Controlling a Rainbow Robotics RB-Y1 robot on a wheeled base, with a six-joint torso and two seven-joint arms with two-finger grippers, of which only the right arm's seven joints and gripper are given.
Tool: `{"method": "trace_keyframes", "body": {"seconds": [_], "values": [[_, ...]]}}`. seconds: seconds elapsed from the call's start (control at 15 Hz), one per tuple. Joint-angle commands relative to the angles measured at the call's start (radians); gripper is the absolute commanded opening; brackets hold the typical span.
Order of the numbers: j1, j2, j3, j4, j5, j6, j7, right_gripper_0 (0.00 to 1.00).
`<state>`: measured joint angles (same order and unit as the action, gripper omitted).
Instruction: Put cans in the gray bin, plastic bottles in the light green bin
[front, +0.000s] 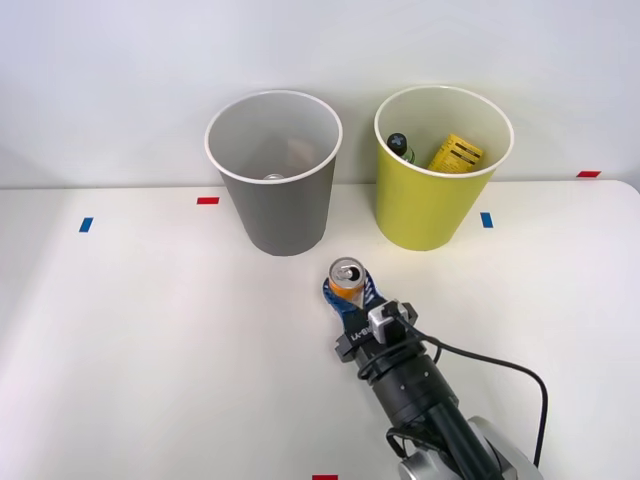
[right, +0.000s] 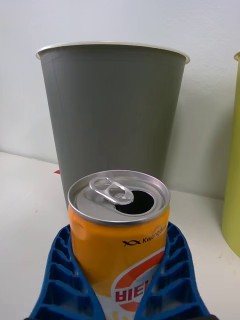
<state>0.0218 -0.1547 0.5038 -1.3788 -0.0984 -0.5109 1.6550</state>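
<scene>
An orange can (front: 347, 278) with an opened silver top stands upright between the blue fingers of my right gripper (front: 350, 288), which is shut on it just in front of the gray bin (front: 274, 212). The wrist view has the can (right: 119, 235) close up, the ribbed fingers (right: 65, 280) pressed on both its sides, and the gray bin (right: 112, 115) right behind. Inside the gray bin a silver can top (front: 274, 177) peeks out. The light green bin (front: 428, 205) to its right holds a clear bottle with a dark cap (front: 400, 146) and a yellow ribbed bottle (front: 455, 153).
The white table (front: 130, 330) carries small tape marks: blue (front: 86, 224), red (front: 208, 200), blue (front: 486, 219), red (front: 588, 174) and red at the near edge (front: 325, 477). A black cable (front: 500, 370) loops off my arm. A white wall stands behind the bins.
</scene>
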Motion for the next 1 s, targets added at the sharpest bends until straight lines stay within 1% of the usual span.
{"method": "trace_keyframes", "body": {"seconds": [0.07, 0.2, 0.27, 0.47, 0.73, 0.87, 1.0], "values": [[0.006, -0.002, -0.002, -0.005, 0.005, -0.001, 0.0, 0.0], [0.026, -0.034, 0.002, -0.051, 0.019, 0.012, -0.006, 0.0], [0.044, -0.054, 0.007, -0.103, 0.025, 0.061, -0.006, 0.0], [0.119, -0.14, 0.018, -0.352, 0.026, 0.275, -0.017, 0.0], [0.178, -0.223, 0.027, -0.64, -0.001, 0.514, -0.047, 0.0], [0.188, -0.244, 0.027, -0.73, -0.017, 0.585, -0.063, 0.0], [0.191, -0.263, 0.027, -0.781, -0.089, 0.586, -0.073, 0.0]]}}
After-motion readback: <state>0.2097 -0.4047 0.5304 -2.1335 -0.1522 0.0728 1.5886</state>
